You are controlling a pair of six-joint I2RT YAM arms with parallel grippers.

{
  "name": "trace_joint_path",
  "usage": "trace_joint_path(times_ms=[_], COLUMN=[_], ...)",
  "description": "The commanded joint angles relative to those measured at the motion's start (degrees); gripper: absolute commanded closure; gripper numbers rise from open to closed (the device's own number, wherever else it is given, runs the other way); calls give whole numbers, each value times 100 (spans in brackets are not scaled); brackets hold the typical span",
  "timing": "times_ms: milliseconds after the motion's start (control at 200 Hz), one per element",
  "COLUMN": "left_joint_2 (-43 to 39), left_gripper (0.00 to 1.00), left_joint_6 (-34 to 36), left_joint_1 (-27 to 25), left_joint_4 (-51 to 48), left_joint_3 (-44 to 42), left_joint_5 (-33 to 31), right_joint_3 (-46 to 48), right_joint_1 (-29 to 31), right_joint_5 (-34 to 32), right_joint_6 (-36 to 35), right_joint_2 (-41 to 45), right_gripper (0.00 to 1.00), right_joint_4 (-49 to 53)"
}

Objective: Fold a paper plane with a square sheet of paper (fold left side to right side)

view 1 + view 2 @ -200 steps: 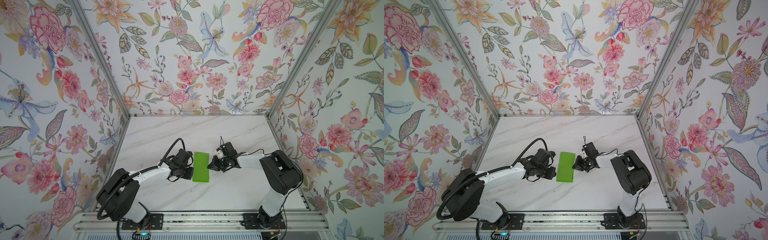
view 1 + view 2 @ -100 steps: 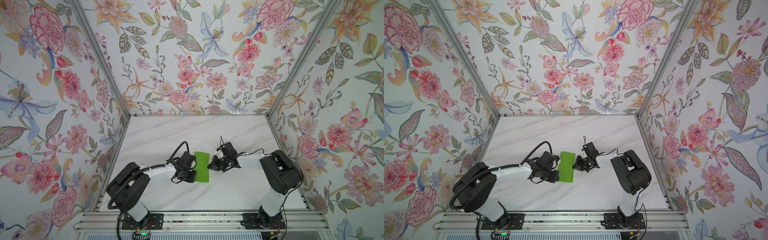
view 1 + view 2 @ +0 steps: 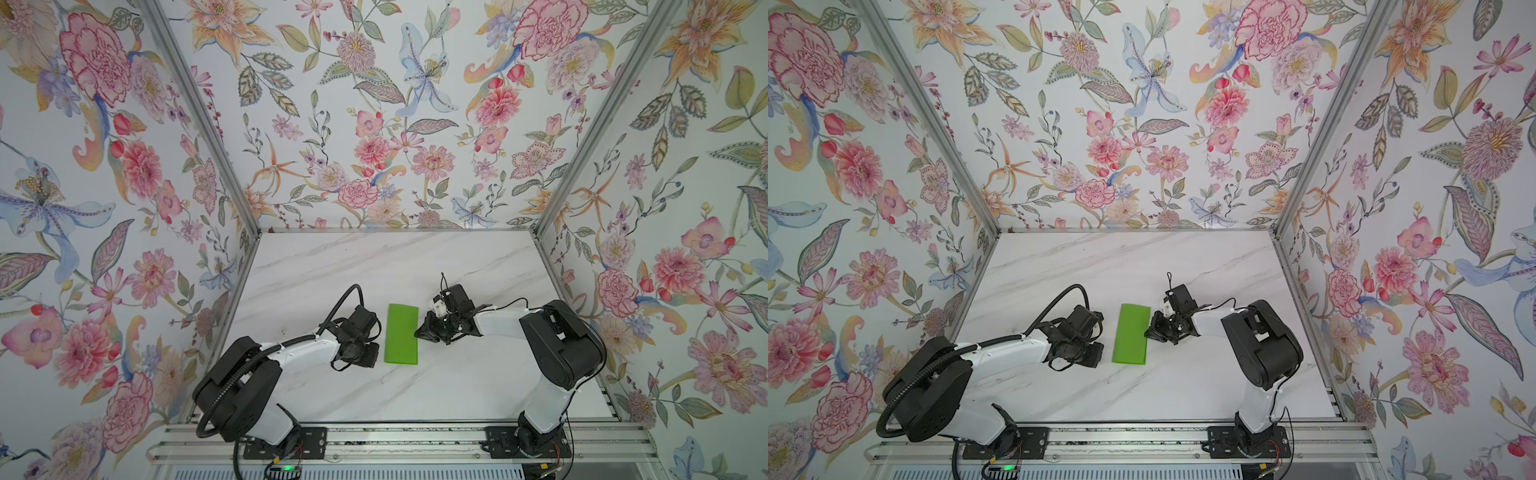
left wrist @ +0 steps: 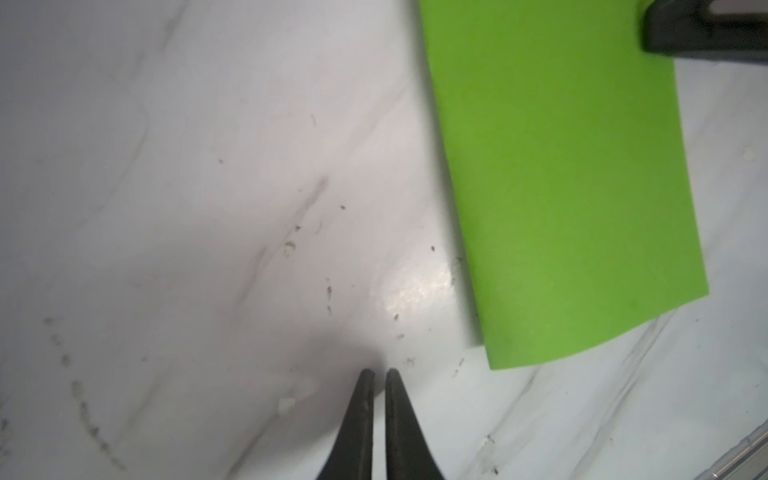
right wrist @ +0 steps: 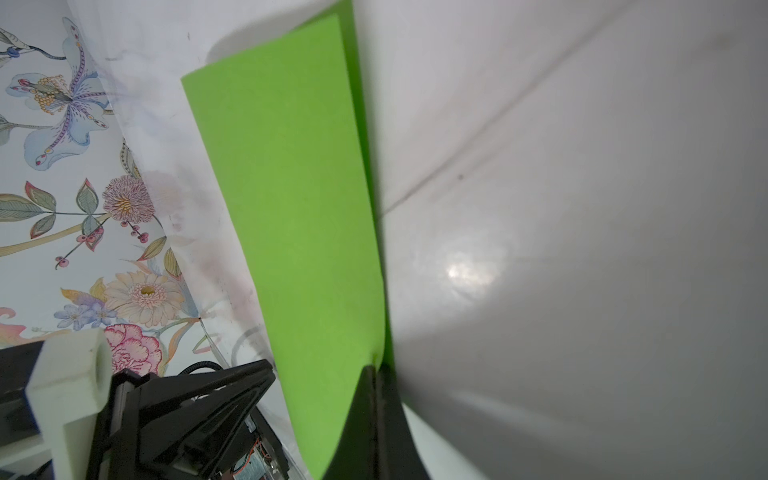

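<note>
The square sheet of paper (image 3: 401, 334) (image 3: 1130, 334) lies on the marble table as a narrow bright green rectangle, folded in half, its long sides running front to back. My right gripper (image 3: 419, 332) (image 3: 1148, 332) is shut on the sheet's right long edge. The right wrist view shows its tips (image 5: 378, 368) pinching the two layers of the sheet (image 5: 299, 208) together. My left gripper (image 3: 372, 353) (image 3: 1096, 353) stands just left of the sheet's folded edge, near its front corner. It (image 4: 380, 372) is shut on nothing, a little apart from the sheet (image 4: 561, 187).
Floral walls (image 3: 124, 249) (image 3: 665, 249) close in the table on the left, right and back. An aluminium rail (image 3: 395, 444) with both arm bases runs along the front. The left arm's dark body (image 5: 187, 415) shows just beyond the sheet in the right wrist view.
Half a second ago the left gripper was against the sheet's left edge. It has since drawn back a little to the left. The right gripper and the sheet have stayed put.
</note>
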State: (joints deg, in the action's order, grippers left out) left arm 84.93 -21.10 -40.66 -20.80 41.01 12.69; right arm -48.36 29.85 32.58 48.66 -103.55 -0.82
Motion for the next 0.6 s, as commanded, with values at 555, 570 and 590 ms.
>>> trace_joint_path(times_ms=[555,570,590], left_joint_2=[914,927,963], left_gripper=[57,56,55], left_joint_6=[2122,2155,2196], left_joint_1=[-2247,-2291,-2326], left_joint_4=[494,530,554], left_joint_3=[1600,1583,1565], left_joint_5=[-1648,-1717,-1819], right_joint_3=[6,16,17], right_joint_1=[-110,-118,-124], right_joint_5=[-41,-41,-34], right_joint_6=[267,266,271], right_joint_2=[-324,-329,-329], right_gripper=[100,100,100], right_joint_4=[853,855,855])
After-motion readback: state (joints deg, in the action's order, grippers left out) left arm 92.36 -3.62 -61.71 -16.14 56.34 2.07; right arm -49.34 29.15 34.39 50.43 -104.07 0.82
